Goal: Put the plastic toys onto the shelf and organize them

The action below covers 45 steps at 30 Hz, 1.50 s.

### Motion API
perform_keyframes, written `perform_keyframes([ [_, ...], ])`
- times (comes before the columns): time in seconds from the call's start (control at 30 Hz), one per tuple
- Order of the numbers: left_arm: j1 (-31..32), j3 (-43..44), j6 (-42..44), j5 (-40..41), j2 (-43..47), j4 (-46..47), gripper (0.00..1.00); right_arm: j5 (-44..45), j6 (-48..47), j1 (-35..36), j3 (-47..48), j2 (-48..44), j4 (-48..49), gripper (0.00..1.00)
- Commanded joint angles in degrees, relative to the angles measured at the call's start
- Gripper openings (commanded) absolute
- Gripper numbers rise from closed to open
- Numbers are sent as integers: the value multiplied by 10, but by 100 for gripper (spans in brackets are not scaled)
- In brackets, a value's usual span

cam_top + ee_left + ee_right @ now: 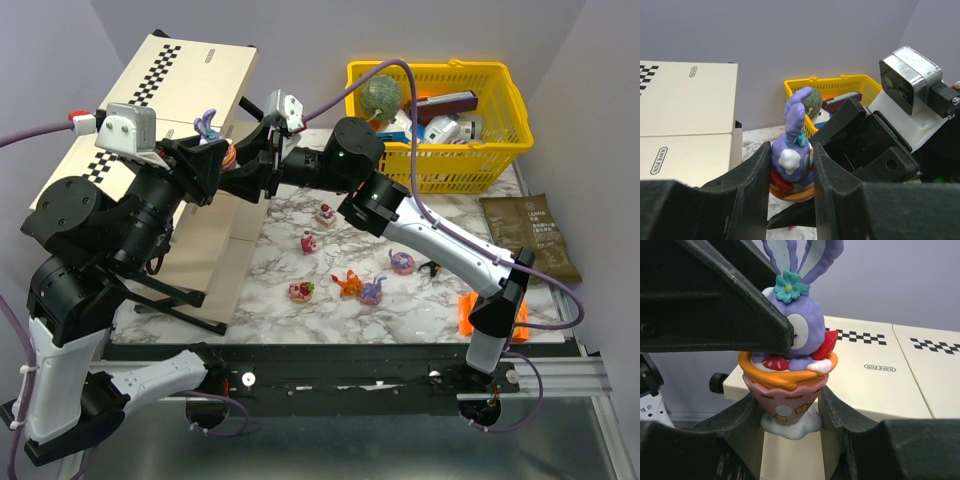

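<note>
Item: purple long-eared plastic rabbit figurine in a pink-and-orange cup (pixel 799 342), held aloft at the right side of the beige slanted shelf with checkered strips (pixel 195 72).
Left gripper (pixel 790 172): clamped on the rabbit's body.
Right gripper (pixel 790 415): clamped on the cup's base.
Near right: small glossy figurines (pixel 347 283) on the marble table (pixel 430 320).
Far right: yellow plastic basket (pixel 440 168).

Three plain walls, pale lavender-grey, matte: back wall (pixel 300 25), left wall (pixel 40 60), right wall (pixel 600 80). Walls meet in soft vertical corners behind worktop. Worktop (pixel 420 325): white marble pattern, grey veins, slightly glossy, faint glare patch right of centre. Black rail (pixel 350 355) runs along near edge. Silver slotted bar (pixel 590 375) at near right corner. Below rail, dull grey surface (pixel 350 450); floor or metal sheet, cannot tell. Light even and diffuse, from above. Shadows on marble soft, short, pale grey.
</note>
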<state>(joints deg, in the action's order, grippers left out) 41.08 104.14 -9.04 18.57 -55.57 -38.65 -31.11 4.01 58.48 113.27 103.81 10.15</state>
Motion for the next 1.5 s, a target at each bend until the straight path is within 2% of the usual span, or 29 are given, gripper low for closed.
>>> perform_keyframes([
  [0.0,1,10,22,25,-16,8,0,15,-4,4,1,-20,0,30],
  [0.03,1,19,26,40,-29,3,0,22,-7,4,1,-24,-11,40],
  [0.07,1,31,33,47,-37,-10,0,27,-9,5,1,-26,-18,59],
  [0.17,0,69,48,79,-66,-13,0,53,-26,4,-15,-47,-42,87],
  [0.27,0,86,64,107,-88,-3,0,85,-54,4,-55,-72,-48,100],
  [0.4,-6,109,88,151,-116,5,0,146,-70,3,-103,-125,-60,100],
  [0.47,-28,122,87,154,-138,-2,0,171,-80,3,-129,-143,-82,100],
  [0.7,-158,186,64,18,-201,-22,0,271,-90,2,-266,-257,-137,100],
  [1.03,-339,219,22,-208,-259,-5,0,308,-63,1,-408,-380,-150,100],
  [1.2,-384,215,20,-318,-286,28,0,324,-55,1,-434,-400,-150,100],
  [1.47,-419,232,27,-370,-338,67,0,333,-45,1,-451,-410,-148,100],
])
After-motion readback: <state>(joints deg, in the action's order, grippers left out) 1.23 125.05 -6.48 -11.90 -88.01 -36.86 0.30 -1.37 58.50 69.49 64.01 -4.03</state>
